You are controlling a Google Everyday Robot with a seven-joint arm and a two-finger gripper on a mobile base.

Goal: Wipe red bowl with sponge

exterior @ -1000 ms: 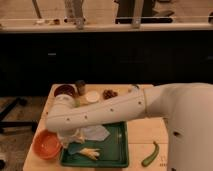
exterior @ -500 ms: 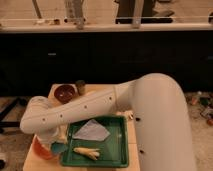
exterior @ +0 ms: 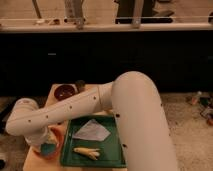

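Beside the green tray (exterior: 114, 144), your gripper (exterior: 45, 143), clamped shut apparently on the teal sponge (exterior: 48, 149), has swung across to above the red bowl (exterior: 59, 136) within the last second, so wiping can start.

Arm (exterior: 70, 107) swung left: its elbow now sits at the table's left edge, where a second ago the arm lay across mid-table. Gripper (exterior: 45, 144) moved across to above the red bowl (exterior: 58, 135) at near left, clamped on the sponge (exterior: 48, 149); teal now shows over the bowl. Bowl was in full view earlier and is now mostly covered by the wrist. Pale cloth (exterior: 92, 131) in green tray (exterior: 115, 150) is now uncovered. Arm's bulk now blocks the right side, so the green vegetable there is gone from view.
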